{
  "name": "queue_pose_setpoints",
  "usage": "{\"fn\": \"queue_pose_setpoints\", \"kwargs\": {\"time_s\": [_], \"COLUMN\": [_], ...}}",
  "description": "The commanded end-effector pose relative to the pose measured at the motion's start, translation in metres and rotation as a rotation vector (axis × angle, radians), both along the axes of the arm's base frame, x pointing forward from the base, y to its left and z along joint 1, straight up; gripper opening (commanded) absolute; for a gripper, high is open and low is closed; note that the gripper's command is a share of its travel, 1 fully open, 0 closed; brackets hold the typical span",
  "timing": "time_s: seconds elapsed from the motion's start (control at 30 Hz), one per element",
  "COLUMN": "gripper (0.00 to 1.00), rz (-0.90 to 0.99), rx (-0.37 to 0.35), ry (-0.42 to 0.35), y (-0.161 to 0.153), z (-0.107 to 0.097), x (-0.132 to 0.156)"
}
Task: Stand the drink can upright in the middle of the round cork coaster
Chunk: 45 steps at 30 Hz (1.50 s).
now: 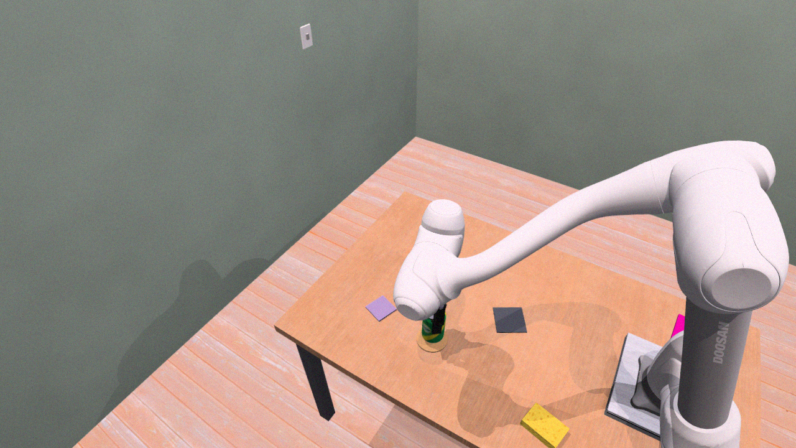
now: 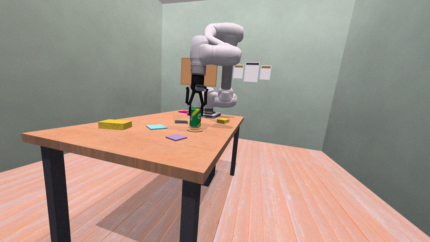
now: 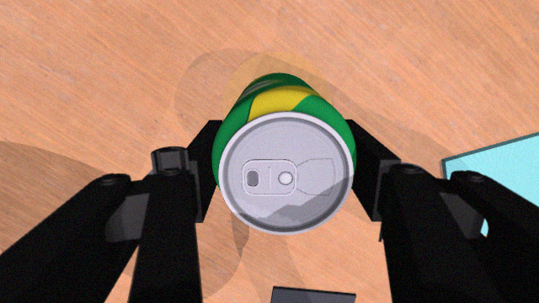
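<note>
The green and yellow drink can [image 2: 195, 117] stands upright, held by its upper sides in my gripper [image 2: 196, 106]. It hangs just over the round cork coaster [image 2: 194, 129], which lies flat on the table. Whether the can's base touches the coaster I cannot tell. In the wrist view the can's silver top [image 3: 285, 172] sits between my two black fingers, and the coaster's rim [image 3: 274, 67] shows past the can. In the top view the can [image 1: 431, 328] and coaster [image 1: 431, 345] are partly hidden under my wrist.
A purple square [image 1: 381, 307], a dark grey square [image 1: 509, 320] and a cyan square [image 2: 156, 126] lie flat around the coaster. Two yellow sponges [image 2: 114, 123] [image 1: 544, 424] and a pink square [image 1: 678, 325] lie farther off. My base plate [image 1: 634, 384] is at the middle of one end of the table.
</note>
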State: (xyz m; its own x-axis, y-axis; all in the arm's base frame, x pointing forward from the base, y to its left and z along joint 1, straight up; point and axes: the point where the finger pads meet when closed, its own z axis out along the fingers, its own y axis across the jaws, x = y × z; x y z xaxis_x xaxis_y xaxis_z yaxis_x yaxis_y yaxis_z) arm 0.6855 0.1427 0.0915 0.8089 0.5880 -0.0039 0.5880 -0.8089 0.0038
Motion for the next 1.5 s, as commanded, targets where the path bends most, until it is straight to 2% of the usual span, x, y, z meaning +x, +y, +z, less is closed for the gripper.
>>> {"fn": "queue_pose_setpoints", "kwargs": {"time_s": [0.0, 0.47, 0.93, 0.97, 1.47], "gripper": [0.10, 0.10, 0.10, 1.00, 1.00], "rz": [0.000, 0.000, 0.000, 0.000, 0.000], "rx": [0.001, 0.001, 0.001, 0.001, 0.001], "ry": [-0.002, -0.002, -0.002, -0.002, -0.002], "y": [0.000, 0.000, 0.000, 0.000, 0.000], "z": [0.000, -0.014, -0.015, -0.015, -0.015], "x": [0.001, 0.002, 0.002, 0.002, 0.002]}}
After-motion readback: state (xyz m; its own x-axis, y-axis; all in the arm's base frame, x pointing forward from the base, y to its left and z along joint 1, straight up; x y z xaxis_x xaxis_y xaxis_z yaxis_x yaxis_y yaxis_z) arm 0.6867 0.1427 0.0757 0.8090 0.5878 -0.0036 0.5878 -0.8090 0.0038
